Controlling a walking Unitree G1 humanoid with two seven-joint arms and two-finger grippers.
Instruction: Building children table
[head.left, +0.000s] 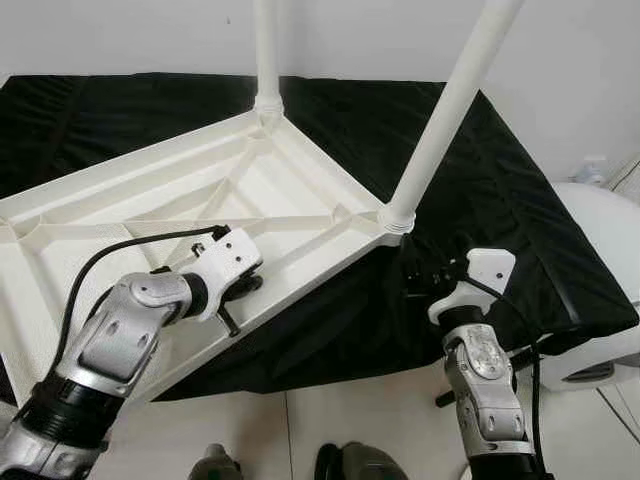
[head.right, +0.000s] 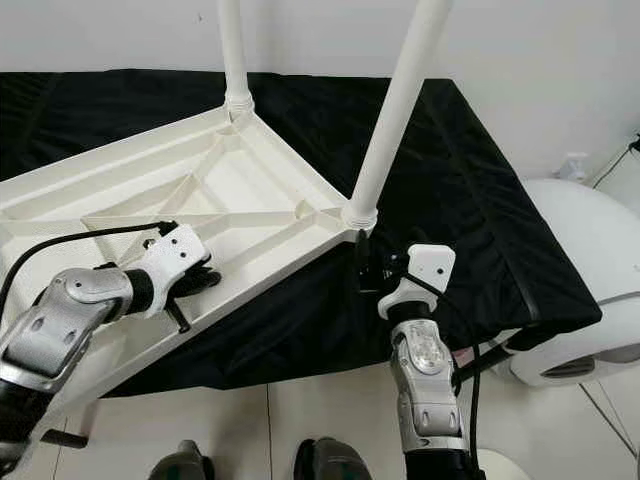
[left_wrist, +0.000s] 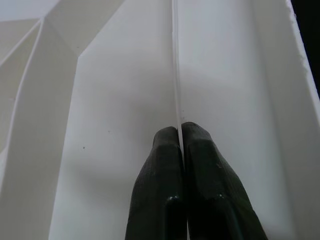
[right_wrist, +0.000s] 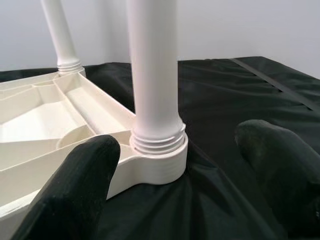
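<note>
With 2 legs (head.left: 437, 120) already standing in the upturned white tabletop (head.left: 120, 220) on the black cloth (head.left: 500, 200), the left gripper (left_wrist: 180, 131) pinches a rib while the right gripper (right_wrist: 175, 165) gapes empty beside the near socket, remaining legs seemingly unfitted

Tool (left_wrist: 181, 131) pinching tabletop rib (left_wrist: 175, 60)

A counter with a black cloth (head.left: 500, 200) over it carries a white table top (head.left: 150, 220) lying upside down. The table top hangs over the near edge on the left. Two white legs (head.left: 445, 110) stand up from its far-right corners.
</note>
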